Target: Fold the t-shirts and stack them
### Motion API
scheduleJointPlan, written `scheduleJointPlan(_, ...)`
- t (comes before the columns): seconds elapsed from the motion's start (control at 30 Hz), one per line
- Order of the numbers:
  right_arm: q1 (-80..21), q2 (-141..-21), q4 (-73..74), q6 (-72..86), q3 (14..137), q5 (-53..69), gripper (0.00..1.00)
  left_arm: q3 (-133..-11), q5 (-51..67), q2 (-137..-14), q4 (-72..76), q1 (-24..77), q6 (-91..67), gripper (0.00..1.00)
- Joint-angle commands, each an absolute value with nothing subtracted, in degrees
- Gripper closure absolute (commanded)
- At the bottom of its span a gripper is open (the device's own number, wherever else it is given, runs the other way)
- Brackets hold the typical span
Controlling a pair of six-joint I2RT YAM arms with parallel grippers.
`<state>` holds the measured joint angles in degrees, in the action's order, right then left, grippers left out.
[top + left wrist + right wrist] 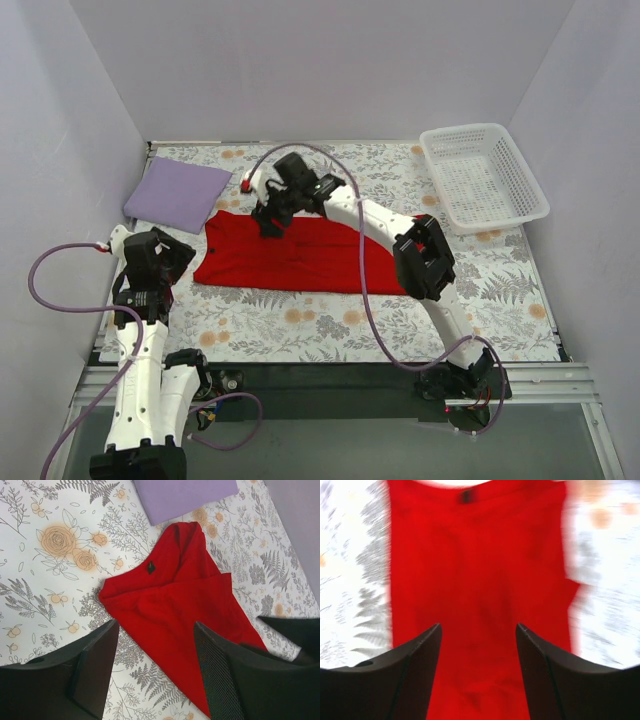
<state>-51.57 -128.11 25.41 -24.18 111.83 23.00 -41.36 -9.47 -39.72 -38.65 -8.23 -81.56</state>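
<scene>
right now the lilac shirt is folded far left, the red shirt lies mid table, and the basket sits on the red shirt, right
No: the basket stands at the far right corner, apart from the red shirt, as the top external view shows. The rest holds.

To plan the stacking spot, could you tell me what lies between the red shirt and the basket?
In the top view, bare floral table, with the right arm's elbow above the edge of the red shirt.

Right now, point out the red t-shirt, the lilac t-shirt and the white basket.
red t-shirt [300, 258], top view, middle of the cloth
lilac t-shirt [178, 193], top view, centre of the folded cloth
white basket [480, 180], top view, bare lattice floor
</scene>
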Motion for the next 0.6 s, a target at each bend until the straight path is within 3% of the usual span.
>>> scheduleJointPlan(0.0, -44.5, -134.1, 26.2, -16.8, 122.4, 33.3, 0.32, -43.1, -8.3, -40.1, -38.3, -8.2, -80.2, 0.40)
scheduleJointPlan(0.27, -40.1, -144.7, 22.5, -10.5, 131.5, 32.8, 0.31, -42.0, -5.1, -41.0, -36.2, -8.2, -79.5, 0.43)
scheduleJointPlan(0.57, -38.4, -148.9, 20.5, -4.6, 129.4, 35.0, 0.34, -41.5, -3.1, -41.6, -34.6, -8.2, -79.9, 0.45)
